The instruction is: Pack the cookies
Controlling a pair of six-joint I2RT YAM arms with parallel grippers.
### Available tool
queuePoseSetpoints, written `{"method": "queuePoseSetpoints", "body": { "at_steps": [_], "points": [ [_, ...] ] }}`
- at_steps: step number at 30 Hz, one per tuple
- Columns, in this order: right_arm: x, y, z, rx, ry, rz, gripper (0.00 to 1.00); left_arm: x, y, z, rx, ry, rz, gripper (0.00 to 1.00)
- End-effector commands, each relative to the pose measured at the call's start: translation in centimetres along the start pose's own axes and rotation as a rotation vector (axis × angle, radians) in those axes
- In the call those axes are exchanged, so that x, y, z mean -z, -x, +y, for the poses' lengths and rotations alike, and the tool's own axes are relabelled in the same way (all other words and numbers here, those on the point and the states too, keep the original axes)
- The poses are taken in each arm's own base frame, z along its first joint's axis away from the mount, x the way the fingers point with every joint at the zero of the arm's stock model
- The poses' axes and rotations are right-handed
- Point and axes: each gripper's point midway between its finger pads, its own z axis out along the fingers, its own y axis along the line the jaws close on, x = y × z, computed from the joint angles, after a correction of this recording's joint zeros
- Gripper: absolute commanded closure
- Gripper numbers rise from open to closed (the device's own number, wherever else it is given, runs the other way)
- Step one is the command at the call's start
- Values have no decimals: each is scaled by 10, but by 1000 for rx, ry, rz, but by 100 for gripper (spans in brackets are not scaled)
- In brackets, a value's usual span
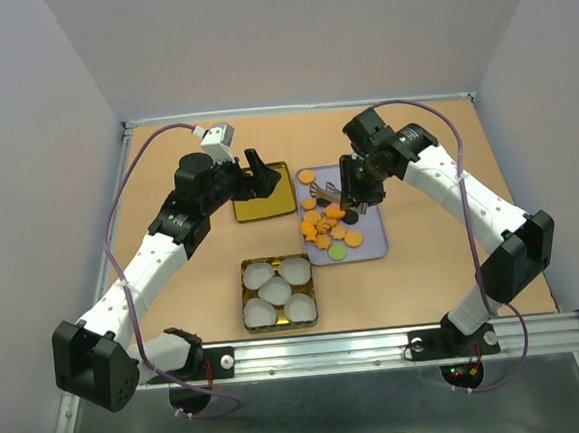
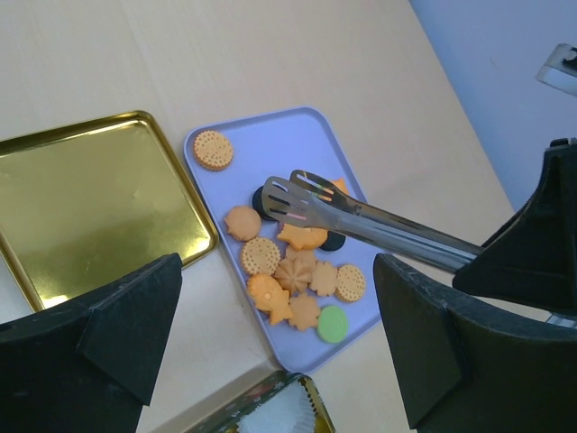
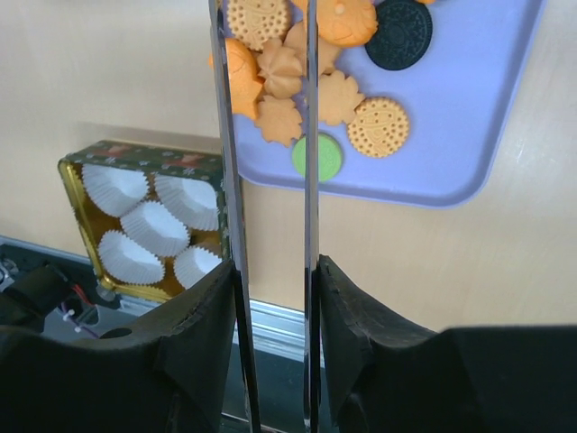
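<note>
Right gripper (image 3: pixel 275 271): clamped on a pair of long steel tongs (image 3: pixel 311 180). Both tong arms run up between the black fingers (image 3: pixel 347 280) and touch their inner faces. The arms sit narrowly apart, nearly parallel.

Tong tips are at upper centre of the left wrist view, over the top of the cookie pile beside a black round. Can't tell if they touch anything.

Left gripper (image 2: pixel 275 343): jaws wide apart, nothing between them. In the top view it hangs over the flat gold metal lid (image 1: pixel 254 207), centre-left of the table.

The cookies (image 1: pixel 326 229), small flat pieces, mostly orange rounds and flower shapes, are all on the lavender rectangular plastic tray (image 1: pixel 367 240), right of centre in the top view. They are bunched along the tray's left half. One orange round (image 2: pixel 213 150) lies alone at the tray's far corner, near the lid. One green round (image 2: pixel 333 323) lies at the near edge of the pile. At least one black round (image 3: pixel 398 34) is in the mix.

The square gold-lined tin with a green patterned outer wall (image 3: pixel 135 153) sits lower centre in the top view, in front of the lid and tray. It holds five white pleated paper cups (image 1: pixel 275 290). No cookie shows in the cups.
</note>
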Motion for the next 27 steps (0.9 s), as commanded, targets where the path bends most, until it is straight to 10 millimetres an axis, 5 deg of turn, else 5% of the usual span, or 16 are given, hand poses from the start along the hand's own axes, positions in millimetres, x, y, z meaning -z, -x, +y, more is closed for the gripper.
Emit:
{"method": "queuePoseSetpoints", "body": {
  "at_steps": [1, 14, 27],
  "points": [
    [-5, 23, -2, 10, -57, -50, 57, 6, 18, -8, -22, -24, -55, 1],
    [-30, 60, 0, 69, -140, -78, 56, 10, 16, -4, -45, -5, -55, 1],
    [-58, 62, -6, 106, -190, -7, 53, 16, 27, 10, -72, 60, -98, 1]
  ]
}}
